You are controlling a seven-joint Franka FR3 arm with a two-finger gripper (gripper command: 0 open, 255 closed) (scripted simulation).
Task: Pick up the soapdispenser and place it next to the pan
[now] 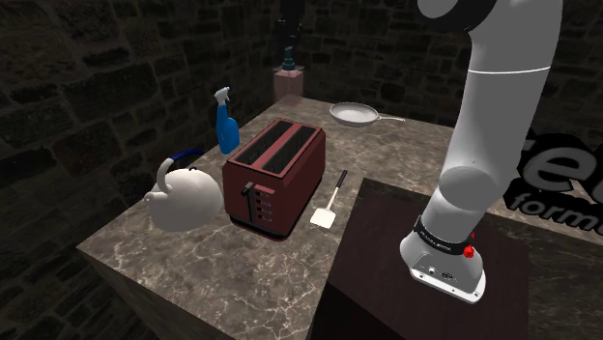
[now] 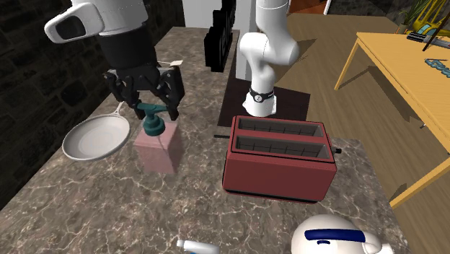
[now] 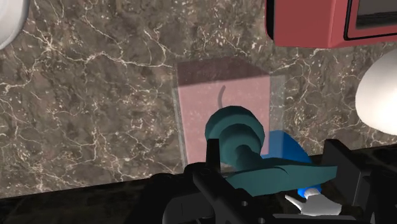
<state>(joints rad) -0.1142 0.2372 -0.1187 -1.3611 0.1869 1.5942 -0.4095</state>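
Note:
The soap dispenser is a clear pink block with a teal pump. It is held upright in the air above the far end of the marble counter, just beside the white pan. My black gripper comes straight down on it, shut on the pump head. The wrist view looks down on the pink body, with the gripper clasping the teal pump. In the shoulder view the dispenser hangs under the gripper, left of the pan. Its base does not touch the counter.
A dark red toaster sits mid-counter, with a white kettle and a blue spray bottle at the shoulder view's left. A white spatula lies by the toaster. A wooden table stands off the counter.

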